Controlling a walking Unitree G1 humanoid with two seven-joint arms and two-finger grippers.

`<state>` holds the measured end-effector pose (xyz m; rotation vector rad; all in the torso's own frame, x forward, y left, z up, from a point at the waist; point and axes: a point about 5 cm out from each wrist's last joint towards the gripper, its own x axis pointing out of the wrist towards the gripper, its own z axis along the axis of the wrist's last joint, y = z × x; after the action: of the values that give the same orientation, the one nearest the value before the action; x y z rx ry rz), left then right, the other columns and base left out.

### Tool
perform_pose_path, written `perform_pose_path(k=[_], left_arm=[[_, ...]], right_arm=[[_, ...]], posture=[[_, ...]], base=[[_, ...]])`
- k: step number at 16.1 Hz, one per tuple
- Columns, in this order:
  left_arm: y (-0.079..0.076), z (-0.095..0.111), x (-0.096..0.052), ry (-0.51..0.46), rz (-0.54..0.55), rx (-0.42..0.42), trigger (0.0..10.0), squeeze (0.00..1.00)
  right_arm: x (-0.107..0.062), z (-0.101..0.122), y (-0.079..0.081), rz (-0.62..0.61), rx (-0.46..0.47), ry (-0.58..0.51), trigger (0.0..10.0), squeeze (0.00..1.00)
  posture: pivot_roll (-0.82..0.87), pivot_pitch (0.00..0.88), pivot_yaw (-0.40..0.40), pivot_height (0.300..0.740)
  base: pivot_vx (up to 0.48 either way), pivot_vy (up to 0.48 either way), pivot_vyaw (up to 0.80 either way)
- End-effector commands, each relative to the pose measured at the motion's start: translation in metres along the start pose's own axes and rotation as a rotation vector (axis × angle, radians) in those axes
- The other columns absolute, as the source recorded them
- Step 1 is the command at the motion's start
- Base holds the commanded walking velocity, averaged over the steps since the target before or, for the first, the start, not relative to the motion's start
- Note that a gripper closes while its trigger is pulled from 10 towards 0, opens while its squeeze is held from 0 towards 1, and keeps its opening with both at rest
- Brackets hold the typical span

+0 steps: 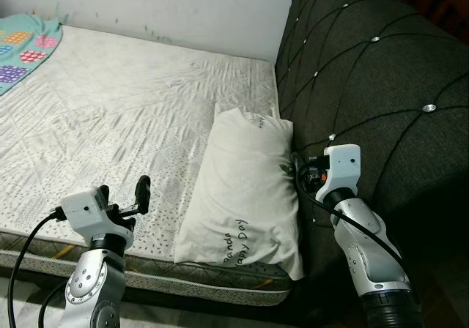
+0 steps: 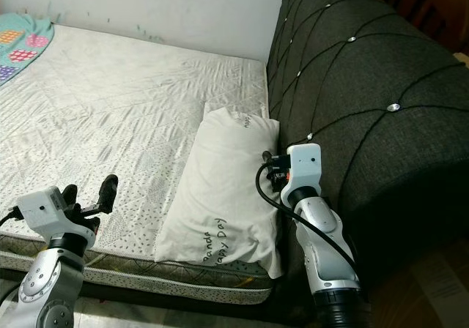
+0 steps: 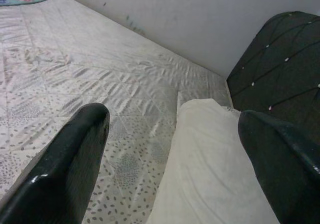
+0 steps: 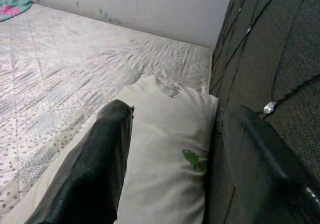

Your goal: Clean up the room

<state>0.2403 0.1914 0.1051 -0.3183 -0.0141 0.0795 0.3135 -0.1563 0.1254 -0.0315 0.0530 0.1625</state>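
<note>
- Pillow (image 1: pixel 245 189) is the item to tidy; every place below is given relative to it. It lies lengthwise on the mattress (image 1: pixel 110 108), along the edge nearest the dark tufted headboard (image 1: pixel 366 72), its printed end at the mattress's front edge.
- Far from the pillow, at the mattress's opposite back corner, lies a colourful patterned blanket (image 1: pixel 22 46).
- Left gripper (image 1: pixel 126 197) hovers just left of the pillow's front end, above the mattress edge; its two black fingers stand spread wide, with nothing between them.
- Right gripper (image 4: pixel 175 159) sits at the pillow's right side, in the gap against the headboard. In the right wrist view one finger lies over the pillow and the other by the headboard fabric, parted widely and gripping nothing.
- The step in hand looks like taking hold of the pillow to straighten it. It is soft and will sag, so a grasp from both sides, taking a good fold of fabric before lifting, seems wisest.
</note>
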Motion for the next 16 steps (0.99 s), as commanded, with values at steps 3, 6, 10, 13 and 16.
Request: perform_pose_path(k=[3, 6, 10, 13, 16], left_arm=[[-0.0013, 0.0001, 0.002, 0.006, -0.004, 0.006, 10.0, 0.0], [-0.0018, -0.0002, 0.0021, 0.007, -0.002, 0.008, 10.0, 0.0], [-0.0022, 0.0008, 0.0027, 0.0, 0.004, 0.007, 10.0, 0.0], [-0.0029, 0.0, 0.002, 0.003, 0.006, 0.004, 10.0, 0.0], [-0.0027, -0.0004, 0.0021, 0.002, 0.008, 0.006, 10.0, 0.0]], right_arm=[[0.0019, 0.004, -0.0044, -0.012, -0.011, -0.011, 10.0, 0.0], [0.0024, 0.0042, -0.0057, -0.017, -0.013, -0.011, 10.0, 0.0], [0.0036, 0.0043, -0.0067, -0.021, -0.021, -0.011, 10.0, 0.0], [0.0044, 0.0048, -0.0075, -0.024, -0.027, -0.013, 10.0, 0.0], [0.0045, 0.0047, -0.0084, -0.027, -0.032, -0.013, 10.0, 0.0]], posture=[[0.01, 0.0, -0.109, 0.74], [0.01, 0.0, -0.111, 0.74], [0.01, 0.0, -0.114, 0.74], [0.01, 0.0, -0.116, 0.74], [0.01, 0.0, -0.115, 0.74]], base=[[0.0, 0.284, 0.0], [0.0, 0.355, 0.0], [0.0, 0.354, 0.0], [0.0, 0.372, 0.0], [0.0, 0.441, 0.0]])
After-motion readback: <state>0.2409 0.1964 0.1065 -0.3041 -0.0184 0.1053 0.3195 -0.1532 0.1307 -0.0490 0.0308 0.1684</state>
